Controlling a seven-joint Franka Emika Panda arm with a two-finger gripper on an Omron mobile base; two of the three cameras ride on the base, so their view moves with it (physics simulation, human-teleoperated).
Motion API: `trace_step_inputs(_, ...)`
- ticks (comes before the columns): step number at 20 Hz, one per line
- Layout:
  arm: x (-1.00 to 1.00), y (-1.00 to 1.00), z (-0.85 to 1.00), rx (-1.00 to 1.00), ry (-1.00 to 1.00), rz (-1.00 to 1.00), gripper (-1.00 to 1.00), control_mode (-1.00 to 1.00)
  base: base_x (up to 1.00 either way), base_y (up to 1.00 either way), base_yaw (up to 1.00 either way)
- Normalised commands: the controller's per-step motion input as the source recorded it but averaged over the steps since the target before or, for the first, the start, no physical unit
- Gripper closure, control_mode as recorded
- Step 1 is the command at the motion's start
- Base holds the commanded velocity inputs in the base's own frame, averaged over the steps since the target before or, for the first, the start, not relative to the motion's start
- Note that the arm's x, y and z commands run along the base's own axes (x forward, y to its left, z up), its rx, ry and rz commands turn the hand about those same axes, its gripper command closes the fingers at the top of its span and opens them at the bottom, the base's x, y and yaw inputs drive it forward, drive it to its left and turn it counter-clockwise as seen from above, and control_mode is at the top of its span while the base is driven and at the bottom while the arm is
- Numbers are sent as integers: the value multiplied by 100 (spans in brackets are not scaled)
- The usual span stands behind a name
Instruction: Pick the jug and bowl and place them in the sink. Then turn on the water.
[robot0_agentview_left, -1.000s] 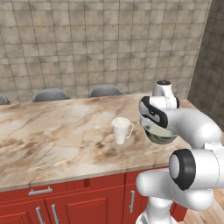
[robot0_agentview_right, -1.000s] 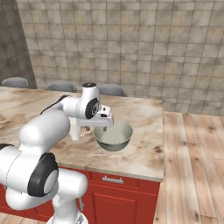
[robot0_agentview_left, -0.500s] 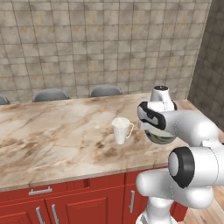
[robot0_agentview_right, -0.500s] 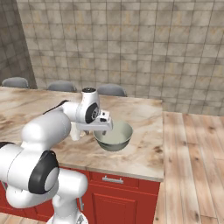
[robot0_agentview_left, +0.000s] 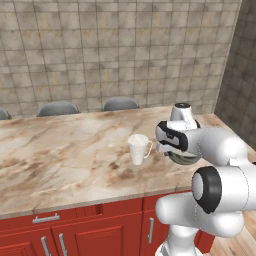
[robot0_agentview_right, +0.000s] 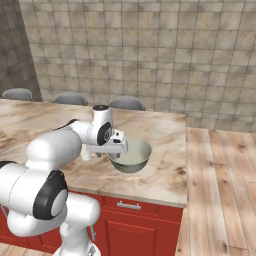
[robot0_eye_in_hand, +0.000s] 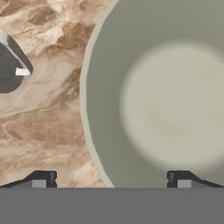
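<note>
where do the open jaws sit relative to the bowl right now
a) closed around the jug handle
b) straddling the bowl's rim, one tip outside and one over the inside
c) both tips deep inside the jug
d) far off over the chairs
b: in the hand view the gripper has one tip over the marble counter and the other over the bowl, with the rim between them.

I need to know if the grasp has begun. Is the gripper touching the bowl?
Cannot tell. In the hand view the open gripper straddles the bowl's rim, one fingertip inside, one outside; contact isn't plain.
</note>
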Motion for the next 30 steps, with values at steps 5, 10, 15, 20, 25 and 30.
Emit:
trace_step_inputs(5, 0, 0, -14, 0, 0, 0, -100, -100, 0, 0, 0)
trace_step_inputs(10, 0, 0, -10, 0, 0, 0, -100, -100, 0, 0, 0)
trace_step_inputs(15, 0, 0, -6, 0, 0, 0, -100, -100, 0, 0, 0)
trace_step_inputs(20, 0, 0, 0, 0, 0, 0, 100, -100, 0, 0, 0)
trace_step_inputs(25, 0, 0, 0, 0, 0, 0, 100, -100, 0, 0, 0)
trace_step_inputs(30, 0, 0, 0, 0, 0, 0, 100, -100, 0, 0, 0)
